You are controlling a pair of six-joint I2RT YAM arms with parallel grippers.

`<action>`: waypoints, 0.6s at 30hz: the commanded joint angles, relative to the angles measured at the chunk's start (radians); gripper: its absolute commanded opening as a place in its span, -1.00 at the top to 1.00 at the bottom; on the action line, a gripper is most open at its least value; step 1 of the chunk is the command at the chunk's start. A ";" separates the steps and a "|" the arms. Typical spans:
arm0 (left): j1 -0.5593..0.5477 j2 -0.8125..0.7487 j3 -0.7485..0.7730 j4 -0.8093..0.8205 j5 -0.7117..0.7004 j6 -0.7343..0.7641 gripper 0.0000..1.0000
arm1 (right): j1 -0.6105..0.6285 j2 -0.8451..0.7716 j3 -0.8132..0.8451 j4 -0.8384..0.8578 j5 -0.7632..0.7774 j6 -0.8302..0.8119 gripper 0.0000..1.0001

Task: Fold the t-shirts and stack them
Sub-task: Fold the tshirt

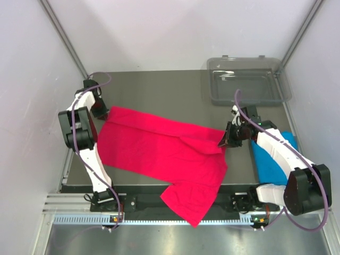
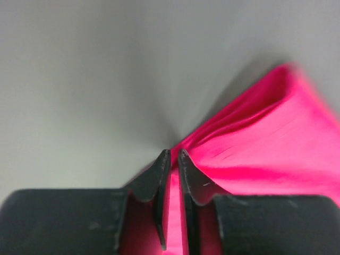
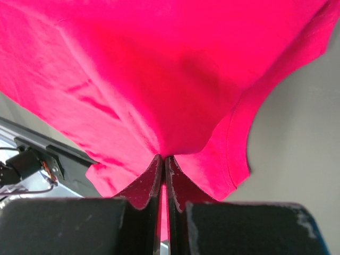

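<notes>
The crimson-pink t-shirt (image 1: 159, 151) lies spread across the dark table, and its lower part hangs over the near edge. My left gripper (image 1: 100, 110) is at the shirt's far left corner. In the left wrist view its jaws (image 2: 173, 154) stand a narrow slit apart, with pink cloth (image 2: 265, 143) showing in the gap and just past the tips. My right gripper (image 1: 224, 142) is shut on a pinch of the shirt's right side near a sleeve; the cloth (image 3: 159, 64) hangs from its tips (image 3: 163, 156). The sky-blue t-shirt (image 1: 270, 163) lies at the right edge, partly under the right arm.
A clear grey plastic tray (image 1: 212, 87) stands at the table's back right corner. Bare table (image 1: 159, 90) shows behind the pink shirt. Pale walls close in on the left, the back and the right. A metal rail (image 1: 159, 218) runs along the near edge.
</notes>
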 commanded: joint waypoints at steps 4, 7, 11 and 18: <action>0.009 -0.295 -0.174 0.168 -0.261 -0.006 0.45 | -0.014 -0.033 -0.043 0.016 -0.041 -0.002 0.96; 0.010 -0.317 -0.177 0.179 -0.189 -0.026 0.28 | -0.012 -0.034 -0.057 0.016 -0.039 -0.004 0.91; -0.002 -0.317 -0.178 0.151 -0.019 -0.071 0.37 | -0.014 -0.010 -0.065 -0.022 -0.027 -0.014 0.82; -0.076 -0.344 -0.275 0.252 0.263 -0.094 0.46 | -0.103 -0.094 -0.117 -0.018 -0.067 0.024 0.47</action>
